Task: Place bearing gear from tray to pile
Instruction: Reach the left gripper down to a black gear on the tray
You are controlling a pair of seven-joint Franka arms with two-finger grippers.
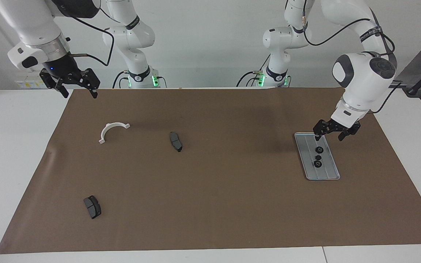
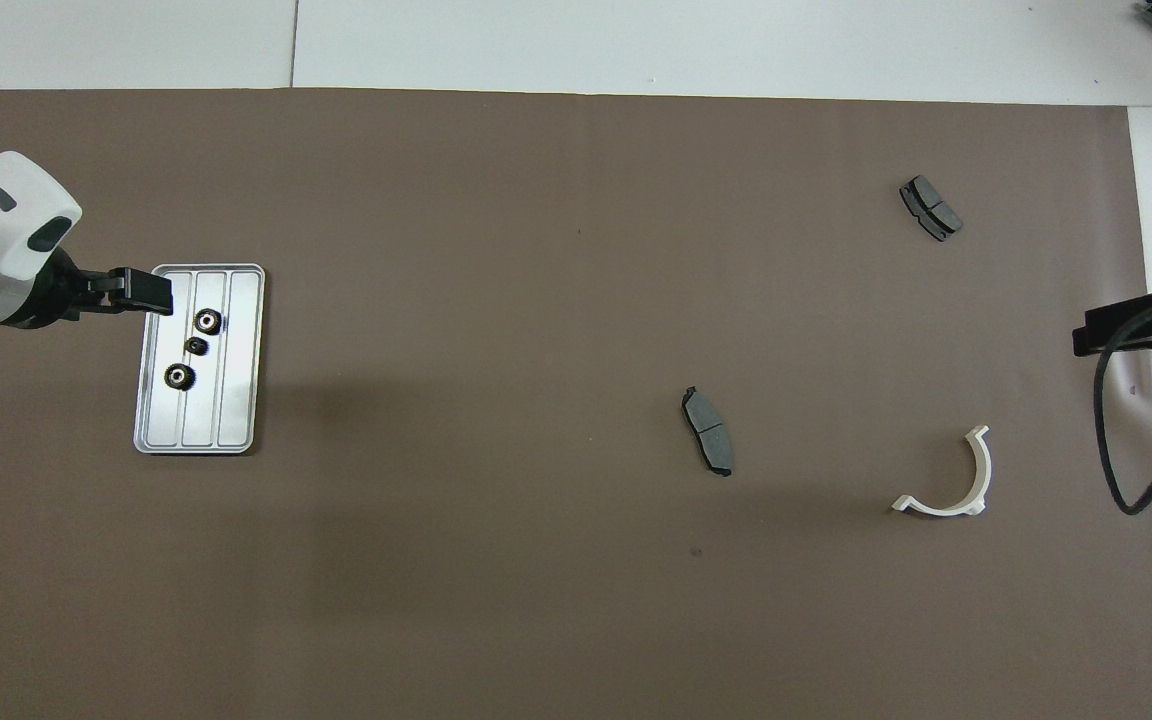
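The silver tray (image 1: 328, 172) (image 2: 237, 405) lies toward the left arm's end of the table. It holds three small black bearing gears (image 1: 319, 149) (image 2: 207, 321) in a short row. My left gripper (image 1: 329, 136) (image 2: 142, 290) hangs open and empty well above the tray's end farthest from the robots. The pile is a loose scatter toward the right arm's end: a white half-ring bracket (image 1: 112, 125) (image 2: 984, 475) and two dark brake pads (image 1: 175, 141) (image 2: 708, 430). My right gripper (image 1: 80, 95) (image 2: 1096, 338) waits open over the mat's edge near the bracket.
A brown mat (image 1: 225, 204) covers most of the white table. The second brake pad (image 1: 92, 207) (image 2: 931, 208) lies farthest from the robots. A black cable (image 2: 1111, 440) hangs from the right arm.
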